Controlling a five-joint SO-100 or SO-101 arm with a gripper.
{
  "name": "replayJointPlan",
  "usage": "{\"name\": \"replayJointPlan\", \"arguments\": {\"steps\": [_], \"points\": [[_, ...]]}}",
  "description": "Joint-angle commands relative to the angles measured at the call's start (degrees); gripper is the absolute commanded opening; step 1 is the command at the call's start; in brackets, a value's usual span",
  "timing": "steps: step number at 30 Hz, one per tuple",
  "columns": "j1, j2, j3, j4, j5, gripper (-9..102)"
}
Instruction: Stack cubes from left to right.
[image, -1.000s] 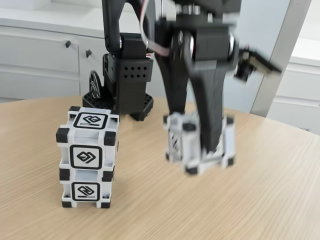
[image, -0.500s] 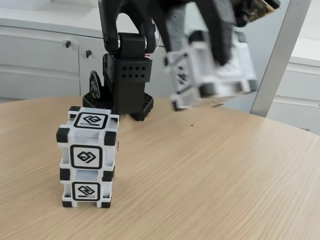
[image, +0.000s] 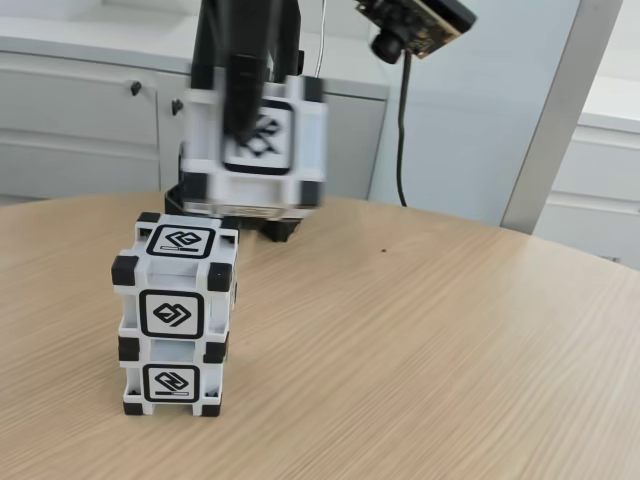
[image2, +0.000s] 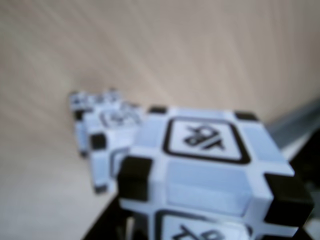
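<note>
We carry the third white plastic cube with black corners (image: 255, 145) clamped in the fingers (image: 243, 100), above and just right of the two-cube stack (image: 175, 315) on the wooden counter (image: 420, 360) — raised to clear its top before lowering.

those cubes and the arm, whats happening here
The robot arm holds the third cube in its gripper, in the air just above and slightly right of the two-cube stack on the wooden table. The jaws are shut on it. The carried cube has not yet been placed on top; the wrist view shows the stack below it.
</note>
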Motion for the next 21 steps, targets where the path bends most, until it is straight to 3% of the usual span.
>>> {"name": "replayJointPlan", "arguments": {"steps": [1, 21], "points": [[2.81, 1.67, -1.93, 0.18, 0.09, 0], [7.56, 0.7, -1.05, 1.85, -0.53, 0]]}}
